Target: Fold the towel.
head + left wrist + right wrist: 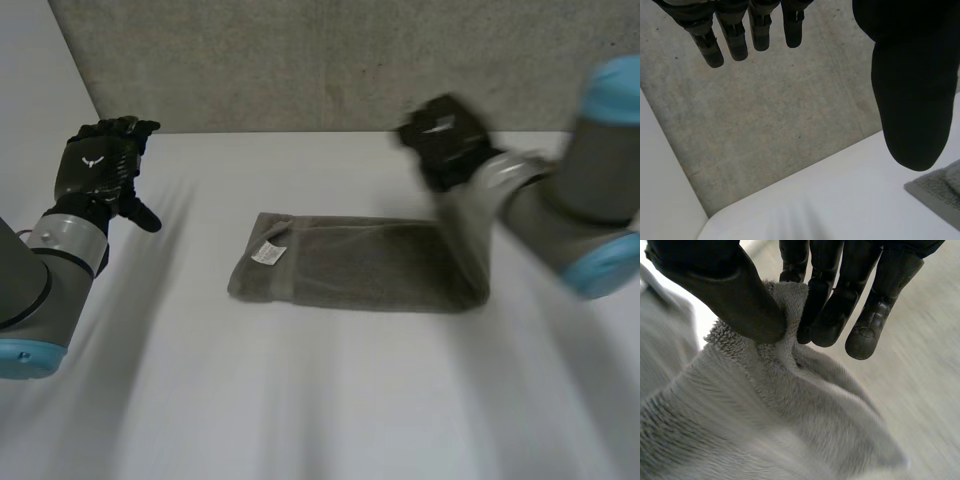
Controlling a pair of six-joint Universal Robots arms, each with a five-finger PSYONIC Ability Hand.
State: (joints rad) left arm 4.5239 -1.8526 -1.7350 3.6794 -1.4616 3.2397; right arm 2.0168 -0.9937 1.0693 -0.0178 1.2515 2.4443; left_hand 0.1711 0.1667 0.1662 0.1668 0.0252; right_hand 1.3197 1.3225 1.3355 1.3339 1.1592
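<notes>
Left hand [98, 165]: held above the left side of the white table [300, 400], well apart from the towel; fingers [735, 40] straight and spread from the thumb, holding nothing. Behind it, a grey concrete wall [330, 60].

Towel [360, 265]: grey terry, lying folded as a long band across the middle of the table. A white label [268, 253] sits near its left end, which lies flat. Its right end rises off the table.

Right hand [445, 140]: raised over the far right of the towel; thumb [730, 290] and fingers [835, 315] pinch a towel corner between them, and the cloth hangs from the pinch.
</notes>
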